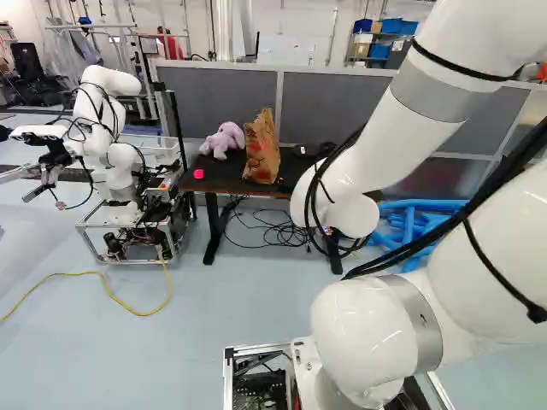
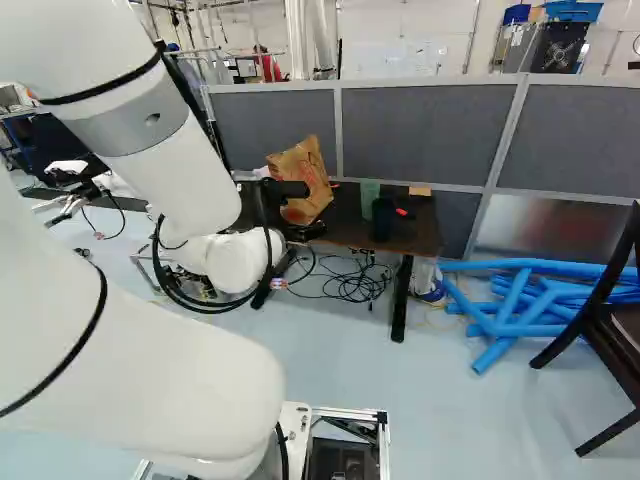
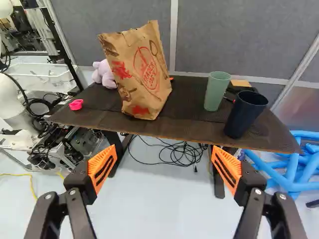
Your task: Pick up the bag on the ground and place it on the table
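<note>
Evidently creased: brown paper bag [image 3: 141, 74], red-patterned | standing on dark table [image 3: 187, 117] | hand [image 2: 314, 209] spread wide

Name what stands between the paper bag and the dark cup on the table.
In the wrist view, a green cup stands between them, closer to the dark cup than to the paper bag.

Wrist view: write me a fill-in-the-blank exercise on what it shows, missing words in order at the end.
The paper bag stands on top of the ____. Of the two cups, the one nearer the paper bag is ____. The tangle of black cables lies on the ____. The tool has its two fingers ____, not shut.

Missing words: table; green; floor; open.
</note>
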